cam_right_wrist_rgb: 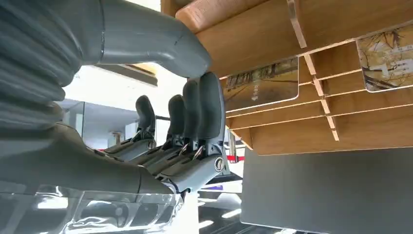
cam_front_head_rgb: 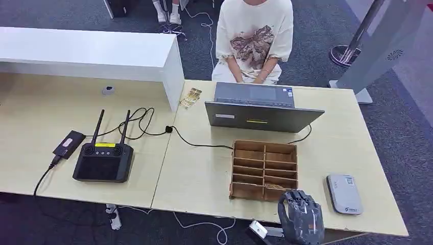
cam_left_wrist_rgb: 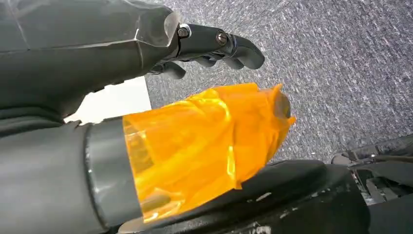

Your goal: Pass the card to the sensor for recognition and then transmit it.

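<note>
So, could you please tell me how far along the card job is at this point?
Nothing looks done yet: the cards sit in the wooden rack. In hand: the right hand is at the rack's near edge, fingers close to a slot, holding nothing. The left hand hangs over the carpet. Left: grasping a card, presenting it to the grey sensor, then handing it over.

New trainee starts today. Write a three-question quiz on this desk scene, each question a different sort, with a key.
1. True or false: the right hand already holds a card.
2. What lies right of the wooden rack? A) grey card reader B) laptop C) black antenna box
3. Fill in: in the right wrist view, two ___ sit in the rack's slots.

Key: 1 false; 2 A; 3 cards.
</note>
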`<state>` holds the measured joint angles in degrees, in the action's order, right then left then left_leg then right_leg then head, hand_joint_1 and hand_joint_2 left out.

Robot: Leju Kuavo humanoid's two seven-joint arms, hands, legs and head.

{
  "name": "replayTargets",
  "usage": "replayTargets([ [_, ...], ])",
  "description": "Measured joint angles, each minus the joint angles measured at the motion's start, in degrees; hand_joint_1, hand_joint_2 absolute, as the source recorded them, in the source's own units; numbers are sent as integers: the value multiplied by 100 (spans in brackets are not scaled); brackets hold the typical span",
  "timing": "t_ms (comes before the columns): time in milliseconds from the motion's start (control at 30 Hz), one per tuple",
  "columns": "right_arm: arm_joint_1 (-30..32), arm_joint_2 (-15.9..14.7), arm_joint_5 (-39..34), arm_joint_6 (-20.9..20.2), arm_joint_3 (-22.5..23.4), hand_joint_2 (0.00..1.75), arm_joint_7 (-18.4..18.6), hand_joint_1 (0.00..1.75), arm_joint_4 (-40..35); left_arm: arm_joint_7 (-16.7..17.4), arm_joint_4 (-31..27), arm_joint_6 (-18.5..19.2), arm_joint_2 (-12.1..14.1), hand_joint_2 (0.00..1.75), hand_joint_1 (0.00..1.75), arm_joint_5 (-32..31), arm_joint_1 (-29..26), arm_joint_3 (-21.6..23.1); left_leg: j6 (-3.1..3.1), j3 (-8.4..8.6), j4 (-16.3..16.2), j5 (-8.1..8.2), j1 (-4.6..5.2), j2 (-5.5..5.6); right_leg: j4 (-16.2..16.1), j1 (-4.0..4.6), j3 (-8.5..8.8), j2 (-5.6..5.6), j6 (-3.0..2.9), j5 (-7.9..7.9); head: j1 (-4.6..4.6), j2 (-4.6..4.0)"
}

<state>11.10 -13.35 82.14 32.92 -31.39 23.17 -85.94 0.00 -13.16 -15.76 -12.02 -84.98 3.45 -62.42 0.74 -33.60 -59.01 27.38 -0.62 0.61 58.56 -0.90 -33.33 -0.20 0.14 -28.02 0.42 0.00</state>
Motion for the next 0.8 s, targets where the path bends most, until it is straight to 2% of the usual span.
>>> replayTargets([
  [33,0,7,0,4,9,175,-2,113,6,0,0,-2,0,0,0,0,0,0,0,0,0,0,0,0,0,0,0,0,0,0,0,0],
  [167,-4,26,0,46,20,175,-2,117,20,0,0,-4,0,0,0,-2,1,0,0,0,0,0,0,0,0,0,0,0,0,0,0,0],
  [300,-8,37,2,72,31,175,-4,133,46,0,0,-11,0,0,0,-18,2,0,0,0,0,0,0,0,0,0,0,0,0,0,0,0],
  [400,-6,42,2,96,48,175,-4,154,48,0,0,-15,0,0,0,-17,3,0,0,0,0,0,0,0,0,0,0,0,0,0,0,0],
  [533,0,50,17,129,131,175,-20,171,46,0,0,-17,0,0,0,-17,4,0,0,0,0,0,0,0,0,0,0,0,0,0,0,0],
  [800,161,57,35,304,380,175,-9,175,-75,-9,0,-28,0,0,0,9,3,0,0,0,0,0,0,0,0,0,0,0,0,0,0,0],
])
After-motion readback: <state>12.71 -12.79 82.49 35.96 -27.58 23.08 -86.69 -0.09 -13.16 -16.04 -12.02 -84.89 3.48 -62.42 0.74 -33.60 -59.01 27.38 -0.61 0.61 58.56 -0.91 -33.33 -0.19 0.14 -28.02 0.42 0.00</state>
